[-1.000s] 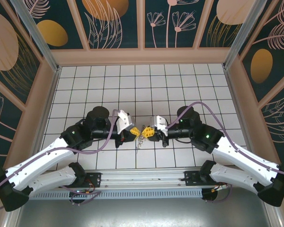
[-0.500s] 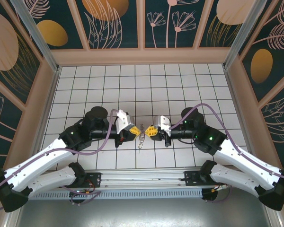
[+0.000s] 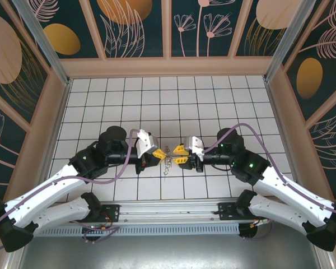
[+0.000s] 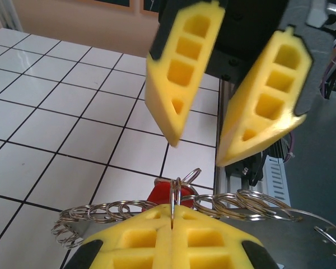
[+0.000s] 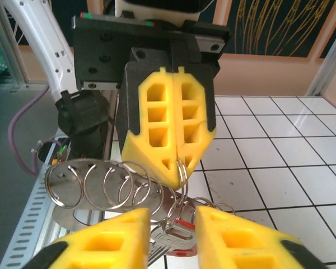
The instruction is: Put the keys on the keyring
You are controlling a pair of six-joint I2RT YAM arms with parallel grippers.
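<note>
The bunch hangs between the two grippers well above the white tiled desk (image 3: 213,101), near its front edge. It is a row of silvery metal split rings (image 5: 103,185) with a small key with a red plastic head (image 5: 182,227) dangling under it. In the left wrist view a thin grey wire keyring (image 4: 319,221) trails off to one side with its end hooked open.

The left gripper (image 4: 172,216) has its yellow pads pressed fully together on one upright ring of the row, and the whole bunch seems to hang from that pinch. The right gripper (image 5: 172,216) has its jaws partly apart and holds nothing. The red key head sits low in the gap between its fingertips.

Everything here looks light, thin and rigid, but the links are loose, so the pieces will likely swing and twist at a nudge. Bare metal wire probably slips in foam pads. The red plastic head, being thicker and flat-faced, looks like the surest place to take hold, pinched across its flat sides. The wire keyring appears springy, so it is best held close to its open end.
</note>
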